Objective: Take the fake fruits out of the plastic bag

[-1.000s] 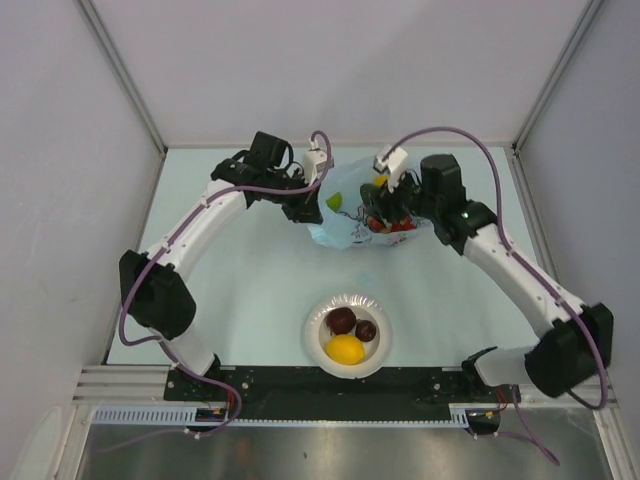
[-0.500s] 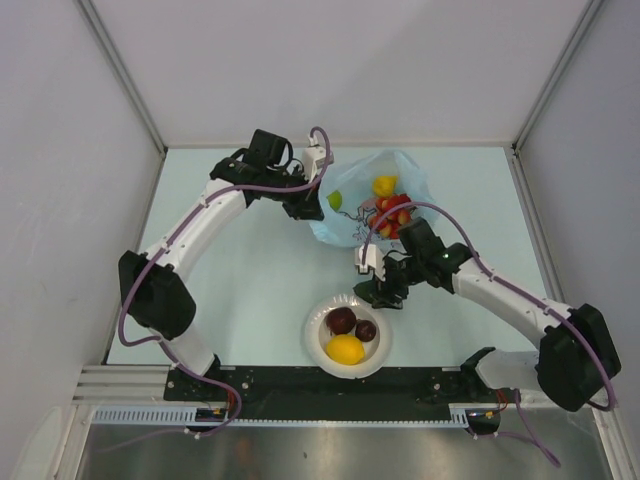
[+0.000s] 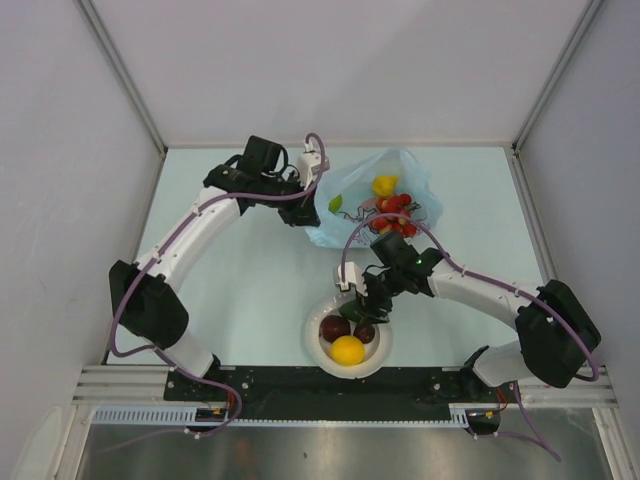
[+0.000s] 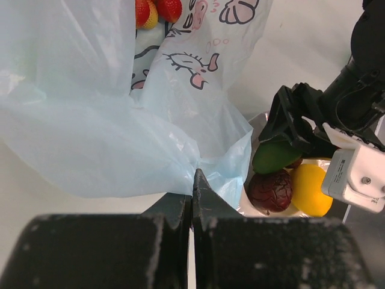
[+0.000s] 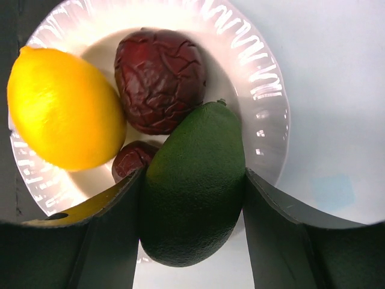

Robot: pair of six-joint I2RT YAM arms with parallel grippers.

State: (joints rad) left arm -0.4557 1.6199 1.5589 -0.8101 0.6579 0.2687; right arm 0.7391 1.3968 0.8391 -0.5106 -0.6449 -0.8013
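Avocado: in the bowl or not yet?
Not yet in: the avocado is clamped in the right end effector, above the bowl holding the lemon and dark red fruits.

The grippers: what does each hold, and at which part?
The right gripper holds the avocado by its sides; the left gripper pinches the plastic bag at its edge.

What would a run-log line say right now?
left end effector: shut on plastic bag | right end effector: holds avocado above bowl | in bowl: lemon, two dark-red fruits
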